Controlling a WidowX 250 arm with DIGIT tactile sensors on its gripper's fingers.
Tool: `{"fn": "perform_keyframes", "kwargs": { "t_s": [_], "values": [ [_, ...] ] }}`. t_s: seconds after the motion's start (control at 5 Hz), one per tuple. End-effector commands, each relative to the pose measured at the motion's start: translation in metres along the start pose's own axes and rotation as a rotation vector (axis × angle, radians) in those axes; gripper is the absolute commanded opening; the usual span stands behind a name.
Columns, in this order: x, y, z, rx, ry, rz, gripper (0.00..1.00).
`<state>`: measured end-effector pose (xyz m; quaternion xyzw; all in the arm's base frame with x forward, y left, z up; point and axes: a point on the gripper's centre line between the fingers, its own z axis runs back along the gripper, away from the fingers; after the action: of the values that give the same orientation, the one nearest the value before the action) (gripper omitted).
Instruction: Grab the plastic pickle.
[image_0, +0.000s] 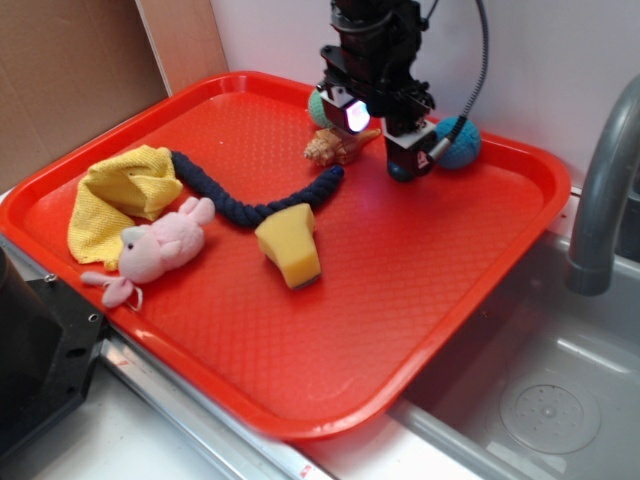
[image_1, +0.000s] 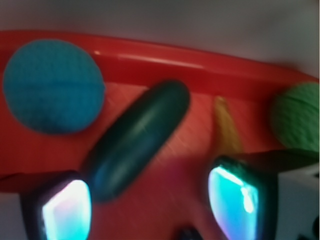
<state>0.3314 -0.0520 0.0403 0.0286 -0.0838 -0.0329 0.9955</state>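
Step in hand was the approach, grasp not yet made. The gripper (image_1: 145, 205) stood spread wide and empty, poised low over the red tray's (image_0: 480, 290) far edge. The plastic pickle (image_1: 137, 137) lay diagonally between the pads (nearer one pad), beside the blue ball (image_1: 52, 85). The next move called for centring, descending, then closing.

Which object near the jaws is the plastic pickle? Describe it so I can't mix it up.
Look at the far rim of the red tray, between the blue crocheted ball and the green crocheted ball. The plastic pickle lies diagonally there: smooth, dark green, capsule-shaped, unlike the round, textured balls.
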Motion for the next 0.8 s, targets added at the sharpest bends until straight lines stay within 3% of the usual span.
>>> {"fn": "perform_keyframes", "kwargs": {
  "t_s": [0.0,0.2,0.4,0.6],
  "values": [
    [0.021,-0.015,-0.005,-0.054,-0.013,-0.037,1.00],
    [0.012,-0.013,-0.014,-0.057,0.034,-0.022,1.00],
    [-0.003,-0.011,-0.014,-0.033,0.086,-0.046,0.00],
    [-0.017,-0.011,-0.003,-0.031,0.078,-0.081,0.00]
  ]
}}
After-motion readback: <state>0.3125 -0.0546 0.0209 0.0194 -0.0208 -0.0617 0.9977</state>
